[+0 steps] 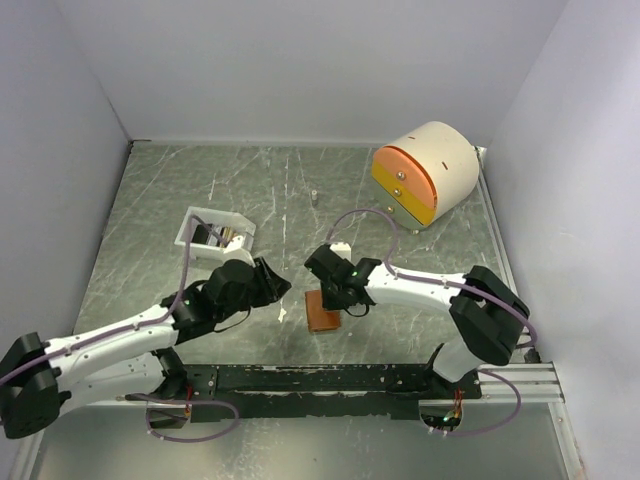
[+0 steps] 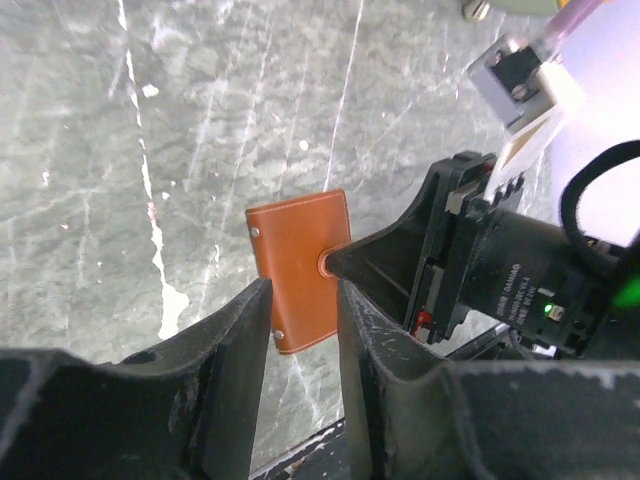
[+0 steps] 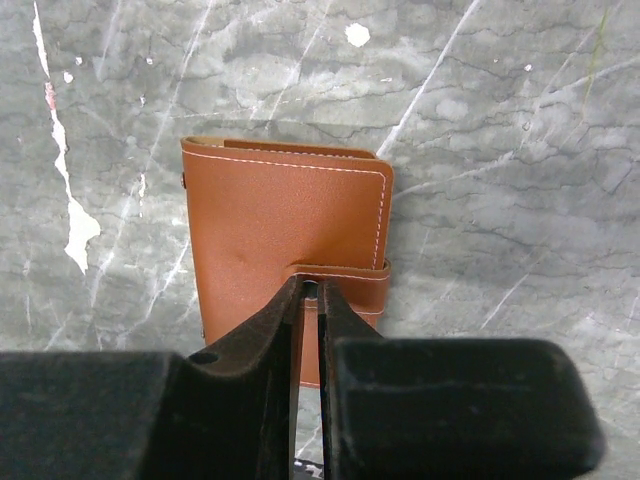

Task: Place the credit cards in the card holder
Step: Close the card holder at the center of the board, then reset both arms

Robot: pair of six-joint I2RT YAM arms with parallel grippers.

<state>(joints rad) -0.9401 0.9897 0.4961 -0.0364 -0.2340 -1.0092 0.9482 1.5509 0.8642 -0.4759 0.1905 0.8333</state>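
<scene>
- The card holder (image 3: 280,220) lies closed and flat on the counter (image 1: 250,180), near the middle of its near edge and between the two arms.
- It is rust-brown, leather-look and rectangular, with rounded corners and pale stitching along the border. A narrow strap wraps round its right edge onto the top face.
- The right hand (image 3: 311,290) reaches over it with its dark wedge-shaped fingers pressed almost together. Their tips sit at the end of that strap and seem to press on it, probably to snap the flap down so the holder stays shut.
- The left hand (image 2: 304,300) is moving just left of the holder with its fingers spread, holding nothing and touching nothing. It is free above the counter while the strap is being fastened.
- Some other small items appear to sit in the white tray (image 1: 192,216), far and left of the holder. They show only as small dark and gold shapes, too small to count.
- The credit cards are probably in the holder already, so fastening it looks like the last step.
- The counter is smooth grey-green stone-look with white veins and a few chipped pale patches.
- A cream-and-orange round drawer unit (image 1: 430,165) stands at the far right, well apart.
</scene>
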